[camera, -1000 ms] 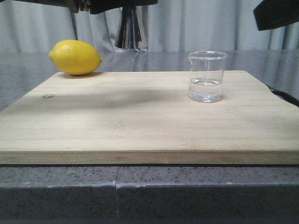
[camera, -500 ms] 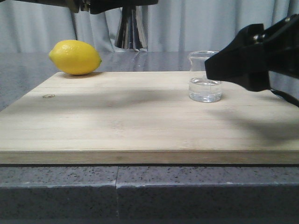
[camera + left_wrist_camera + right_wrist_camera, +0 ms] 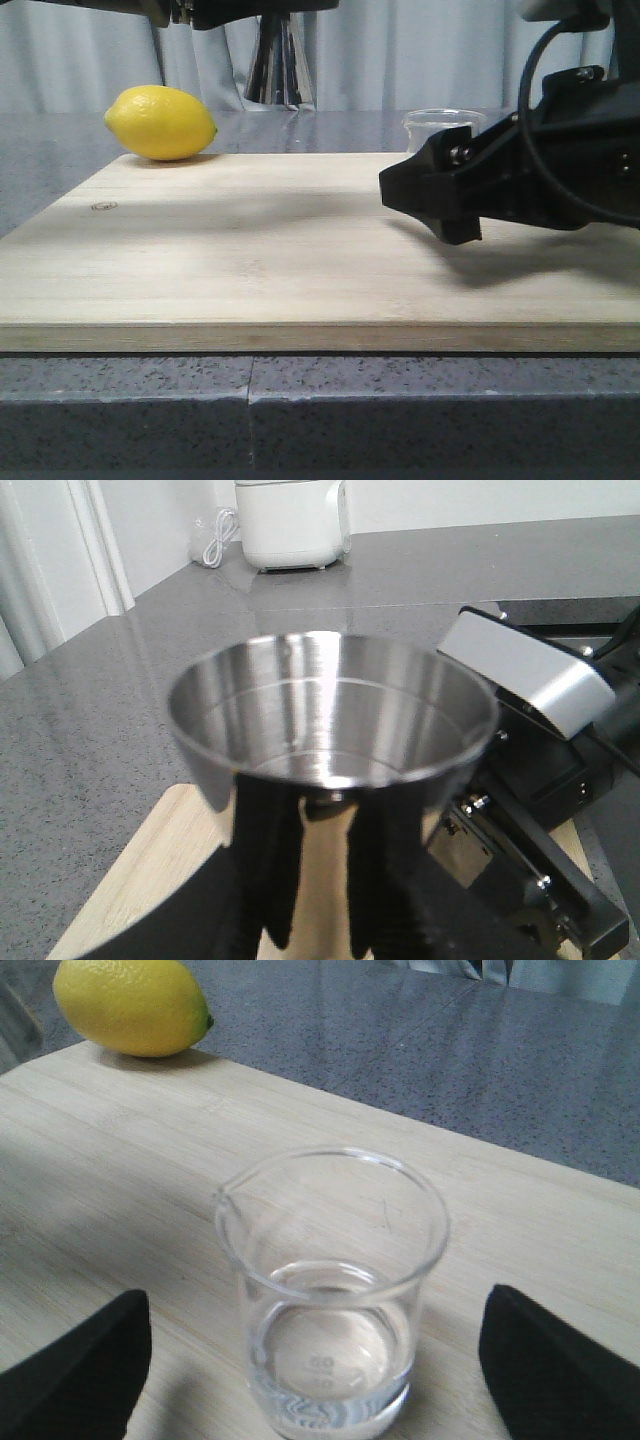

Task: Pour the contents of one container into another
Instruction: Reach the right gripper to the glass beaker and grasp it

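Where the front view looks over the desk [image 3: 60, 140], the right claw [image 3: 440, 205] is seen low over the wooden board [image 3: 250, 250], hiding most of the beaker [image 3: 440, 117]; a lemon [image 3: 160, 122] lies at the board's far left. From the left wrist, the jigger [image 3: 330, 730] is gripped by the left claw [image 3: 320, 900]. From the right wrist, spread fingers [image 3: 75, 1365] flank the beaker, untouched.

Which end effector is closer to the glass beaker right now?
Right. The right end effector is open with a finger on either side of the beaker, not touching it. The left end effector is up at the far left, shut on the steel jigger.
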